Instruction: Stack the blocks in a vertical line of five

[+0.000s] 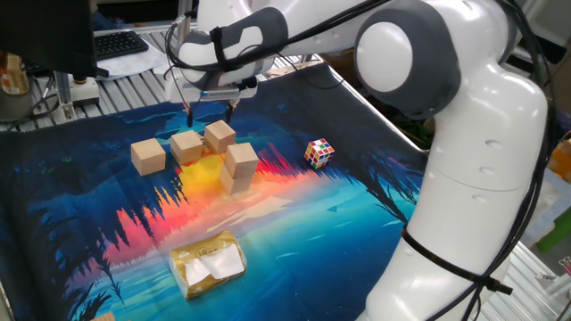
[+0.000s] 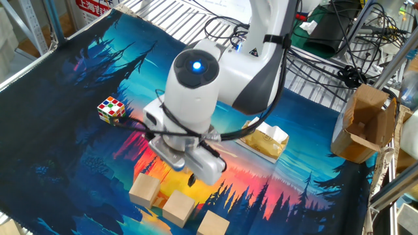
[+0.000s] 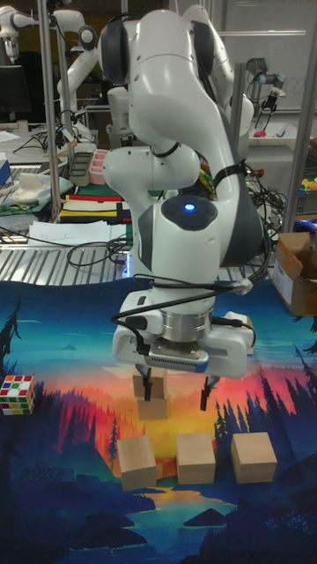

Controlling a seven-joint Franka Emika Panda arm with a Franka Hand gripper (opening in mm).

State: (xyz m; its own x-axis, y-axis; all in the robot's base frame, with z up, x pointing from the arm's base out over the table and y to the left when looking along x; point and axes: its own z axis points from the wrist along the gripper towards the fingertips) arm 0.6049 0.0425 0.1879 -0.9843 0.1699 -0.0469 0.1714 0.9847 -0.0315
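Two of the five blocks already stand one on the other: the two-block stack (image 1: pixel 239 169) is near the middle of one fixed view, on the yellow-orange part of the printed mat (image 1: pixel 357 232). Three blocks lie single on the mat to its upper left: the far block (image 1: pixel 149 156), the middle block (image 1: pixel 186 147) and the near block (image 1: pixel 219 136). The near block is just beside the stack and is turned a little against the others. I judge the task to be less than half done, and the step in hand is to fetch a third block.

The gripper (image 1: pixel 210 112) hangs in the air above the middle block and the near block. Its two fingers are spread wide and point straight down, and nothing is between them. From these views I cannot tell which of the two blocks it is aimed at.

The arm comes in from the right of the frame and bends over the table, with the wrist vertical above the loose blocks. In the tall fixed view the fingertips are above the row of three blocks, not touching any.

The next move probably calls for a straight descent around one loose block, with the fingers turned to match its faces. The neighbouring blocks are close, so a finger may push one of them.

The puzzle cube (image 1: pixel 319 152) and the wrapped packet (image 1: pixel 208 263) lie well apart from the work.
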